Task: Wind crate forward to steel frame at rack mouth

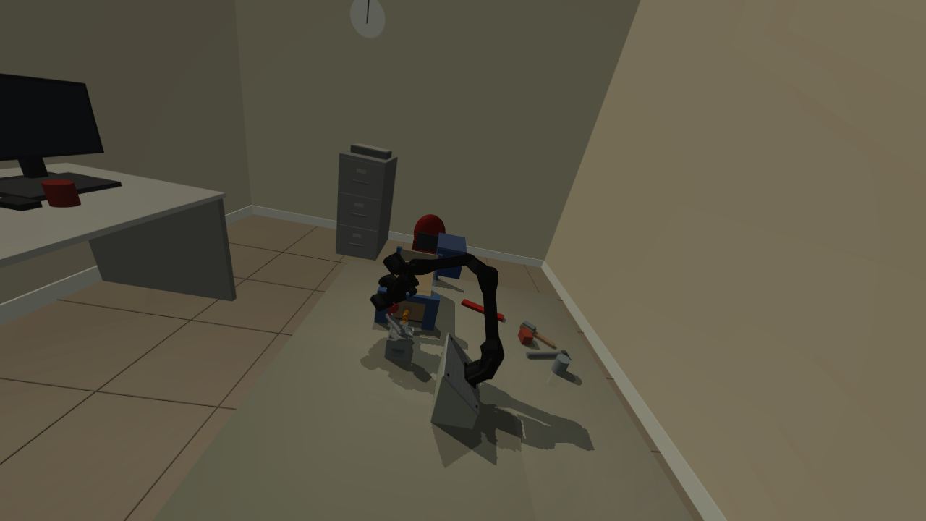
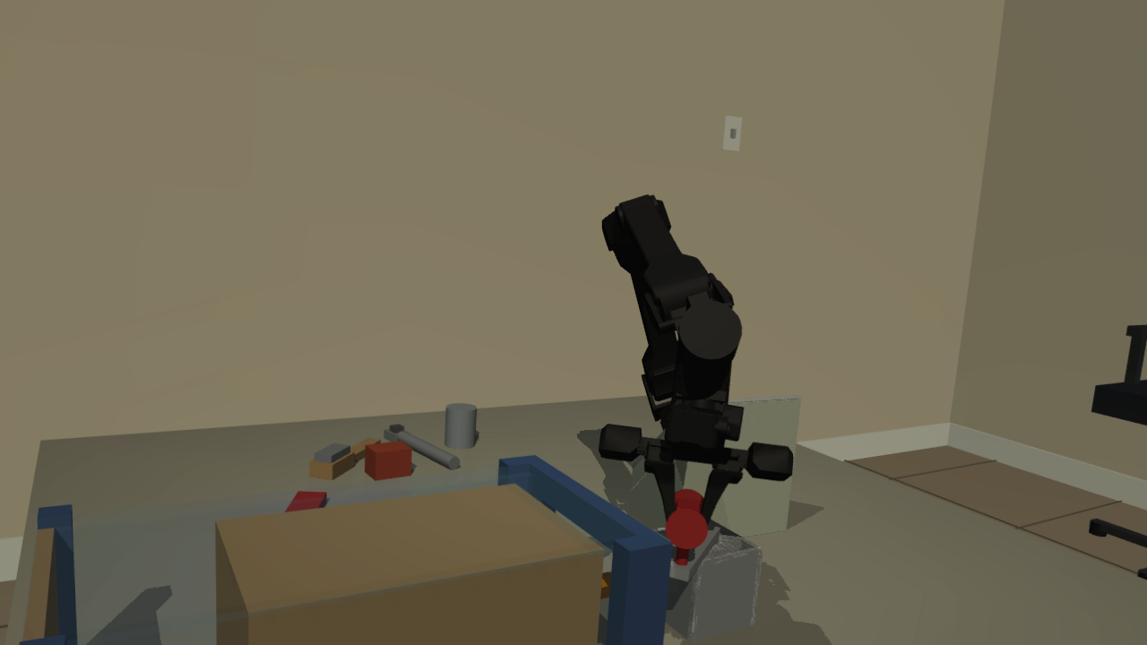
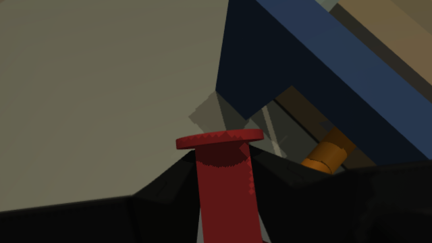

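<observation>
My gripper [image 2: 688, 513] is clamped on the red handle [image 2: 686, 527], its knob upright between my fingers. The winch [image 2: 718, 585] sits directly below, a grey block just outside the blue frame [image 2: 637, 553]. The handle's long axis runs vertical, so I judge the coming move a circle about it. The frame post stands close on one side; the bench beyond is open. The crate [image 2: 401, 553] lies flat inside, its front near the frame.
</observation>
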